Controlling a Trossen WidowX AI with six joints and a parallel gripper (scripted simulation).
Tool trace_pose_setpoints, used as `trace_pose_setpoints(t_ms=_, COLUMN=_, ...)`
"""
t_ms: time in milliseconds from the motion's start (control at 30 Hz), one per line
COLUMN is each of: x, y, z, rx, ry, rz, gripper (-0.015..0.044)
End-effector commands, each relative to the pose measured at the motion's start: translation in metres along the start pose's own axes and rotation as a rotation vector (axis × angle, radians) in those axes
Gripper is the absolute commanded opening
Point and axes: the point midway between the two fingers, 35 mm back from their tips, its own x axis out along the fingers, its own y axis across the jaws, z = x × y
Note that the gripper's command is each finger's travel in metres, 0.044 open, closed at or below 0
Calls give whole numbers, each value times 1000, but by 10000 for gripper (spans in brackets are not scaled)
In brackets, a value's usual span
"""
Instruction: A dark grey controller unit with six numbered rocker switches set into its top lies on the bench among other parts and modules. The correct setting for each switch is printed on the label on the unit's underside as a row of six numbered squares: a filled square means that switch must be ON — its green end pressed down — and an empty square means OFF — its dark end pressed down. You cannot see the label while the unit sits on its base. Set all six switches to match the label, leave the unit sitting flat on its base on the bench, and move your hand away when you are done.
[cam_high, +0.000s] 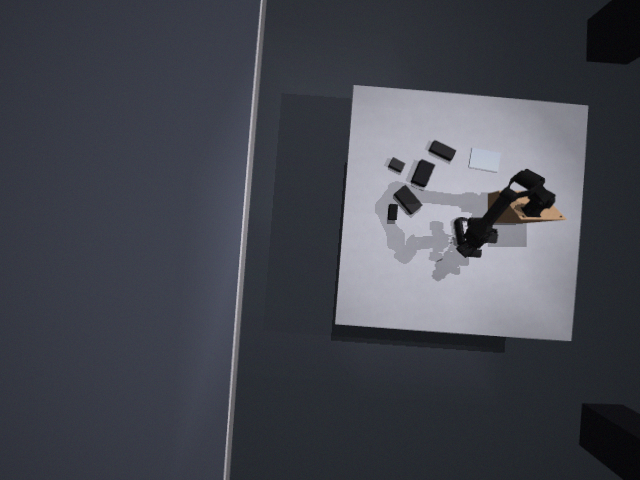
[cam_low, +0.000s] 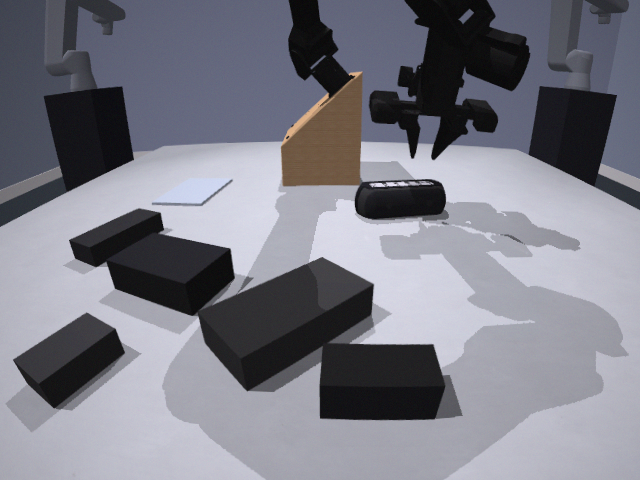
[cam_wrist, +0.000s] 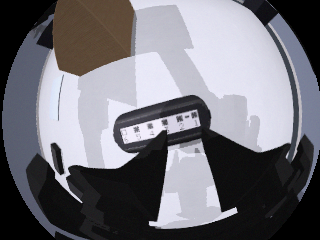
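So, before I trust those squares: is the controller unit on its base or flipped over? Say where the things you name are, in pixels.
On its base: its numbered label faces up on the controller unit (cam_low: 400, 200) (cam_wrist: 162, 124).
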Motion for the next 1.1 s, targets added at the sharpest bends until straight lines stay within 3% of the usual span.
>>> trace_pose_setpoints(t_ms=0, x=5, y=-7, z=4, rx=353, ry=99, rz=-27, gripper=263)
trace_pose_setpoints(t_ms=233, x=12, y=-18, z=13, rx=937, ry=220, rz=-156, gripper=440)
trace_pose_setpoints(t_ms=400, x=15, y=-22, z=19, rx=1286, ry=267, rz=-276, gripper=440)
trace_pose_setpoints(t_ms=1067, x=16, y=-23, z=18, rx=1300, ry=269, rz=-281, gripper=440)
